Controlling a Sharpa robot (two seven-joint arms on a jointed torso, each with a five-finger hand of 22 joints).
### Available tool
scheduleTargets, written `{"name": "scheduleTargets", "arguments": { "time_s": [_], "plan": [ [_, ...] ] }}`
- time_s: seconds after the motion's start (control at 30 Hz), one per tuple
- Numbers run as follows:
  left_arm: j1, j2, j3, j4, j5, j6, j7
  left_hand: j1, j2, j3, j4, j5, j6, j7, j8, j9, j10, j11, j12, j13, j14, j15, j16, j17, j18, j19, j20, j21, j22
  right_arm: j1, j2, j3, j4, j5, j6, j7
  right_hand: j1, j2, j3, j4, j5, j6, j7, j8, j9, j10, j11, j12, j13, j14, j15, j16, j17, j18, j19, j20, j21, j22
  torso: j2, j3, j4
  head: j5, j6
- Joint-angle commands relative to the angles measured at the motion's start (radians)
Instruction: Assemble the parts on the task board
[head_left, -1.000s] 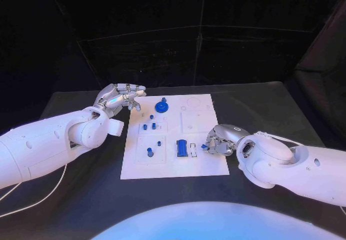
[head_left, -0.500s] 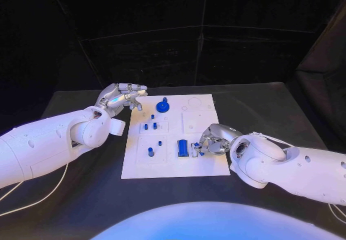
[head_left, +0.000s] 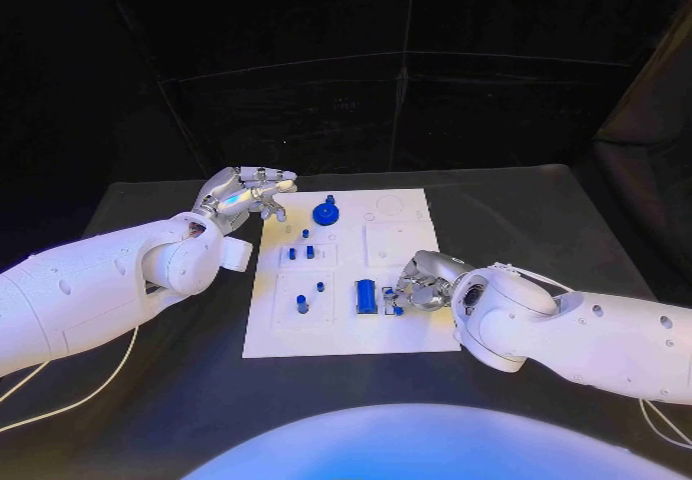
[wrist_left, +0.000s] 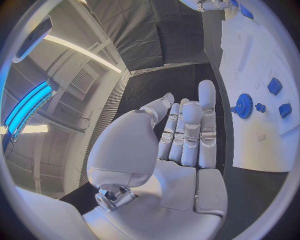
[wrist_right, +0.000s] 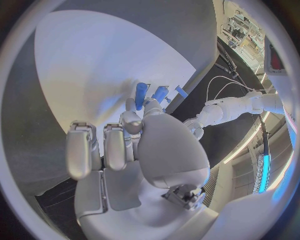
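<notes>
The white task board (head_left: 397, 225) lies in the middle of the black table. On it stand a blue gear (head_left: 325, 213), a blue block (head_left: 366, 295) and small blue pegs (head_left: 299, 251). My right hand (head_left: 420, 282) hovers low over the board's near right part, just beside the blue block, and pinches a small blue part (head_left: 392, 298) at its fingertips. The right wrist view shows that part (wrist_right: 141, 95) held between thumb and finger over the board (wrist_right: 94, 60). My left hand (head_left: 245, 193) hangs off the board's far left corner, holding nothing, fingers loosely extended (wrist_left: 187, 125); the gear (wrist_left: 243, 105) lies just right of it.
Black table surface surrounds the board on all sides. A white cable (head_left: 87, 395) trails under my left arm at the near left. Two more blue pegs (head_left: 302, 302) stand in the board's near left part.
My right hand has moved slightly left over the board with the small blue part, ending beside the blue block. The left hand has barely moved.
</notes>
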Motion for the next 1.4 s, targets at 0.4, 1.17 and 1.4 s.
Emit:
{"name": "scheduleTargets", "arguments": {
  "time_s": [0.4, 1.17, 1.4],
  "plan": [
    [0.001, 0.003, 0.001, -0.001, 0.003, 0.014, 0.002, -0.001, 0.005, -0.007, -0.001, 0.004, -0.004, 0.001, 0.003, -0.001, -0.008, -0.001, 0.006, 0.0, -0.008, -0.002, -0.005, -0.001, 0.014, 0.001, 0.004, -0.004, -0.001, -0.001, 0.012, -0.001, -0.005, 0.009, -0.065, 0.012, -0.012, 0.003, 0.003, -0.002, 0.001, 0.015, -0.004, 0.004, 0.003, 0.015, -0.002, 0.019, 0.015, 0.056, -0.01, 0.012, 0.012, -0.012, 0.016, -0.008, 0.01, 0.15, 0.0, 0.0004, -0.0015, 0.002, -0.001],
    [0.001, 0.004, 0.001, -0.001, 0.003, 0.019, -0.004, -0.003, 0.005, -0.008, 0.0, 0.004, -0.005, 0.001, 0.004, -0.001, -0.01, -0.001, 0.007, 0.0, -0.009, -0.002, -0.005, -0.004, 0.014, 0.002, 0.004, -0.005, -0.002, -0.001, 0.021, -0.001, -0.018, 0.011, -0.035, 0.006, -0.179, 0.023, -0.088, 0.001, -0.332, 0.038, -0.005, -0.01, 0.033, 0.031, -0.002, 0.029, 0.045, 0.056, -0.01, 0.016, 0.02, -0.012, 0.016, -0.009, 0.01, 0.152, 0.0, -0.0002, -0.0014, 0.001, -0.001],
    [0.001, 0.003, 0.001, -0.002, 0.003, 0.019, -0.004, -0.003, 0.005, -0.008, 0.0, 0.004, -0.005, 0.001, 0.004, -0.001, -0.01, -0.001, 0.007, 0.0, -0.009, -0.002, -0.005, -0.004, 0.014, 0.002, 0.004, -0.005, -0.002, -0.001, 0.011, -0.001, -0.013, 0.011, -0.04, 0.023, -0.159, 0.026, -0.091, -0.009, -0.328, 0.037, -0.005, -0.012, 0.038, 0.031, -0.002, 0.027, 0.047, 0.056, -0.01, 0.016, 0.019, -0.012, 0.015, -0.009, 0.009, 0.152, 0.0, 0.0004, -0.0013, 0.0, 0.0]
  ]
}}
